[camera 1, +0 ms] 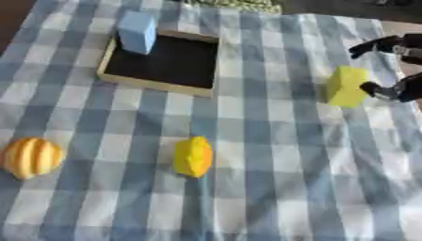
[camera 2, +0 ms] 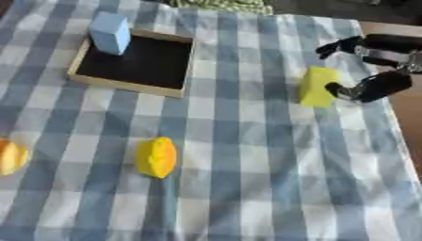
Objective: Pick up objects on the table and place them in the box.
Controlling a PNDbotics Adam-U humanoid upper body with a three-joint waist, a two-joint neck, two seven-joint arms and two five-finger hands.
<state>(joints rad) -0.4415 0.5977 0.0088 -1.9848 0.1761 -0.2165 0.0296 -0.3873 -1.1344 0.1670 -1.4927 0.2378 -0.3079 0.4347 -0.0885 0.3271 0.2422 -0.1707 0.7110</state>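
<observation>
A wooden box (camera 1: pixel 157 87) with a black floor sits at the far left of the checked cloth. A light blue block (camera 1: pixel 137 31) stands in its far left corner. To the right, a yellow block (camera 1: pixel 346 86) stands upright on the cloth. My right hand (camera 2: pixel 381 84) comes in from the right edge, open. Its lower digit tip hovers higher than the block, and its upper fingers (camera 2: pixel 339 46) spread above and behind the block, apart from it. A yellow lemon-shaped fruit (camera 1: pixel 193 156) lies front centre. An orange ribbed bread roll (camera 1: pixel 31 157) lies front left. My left hand shows in neither view.
The cloth ends close behind my right hand at the table's right edge (camera 2: pixel 404 117), with brown floor beyond. A green patterned thing (camera 1: pixel 235 4) lies at the far edge.
</observation>
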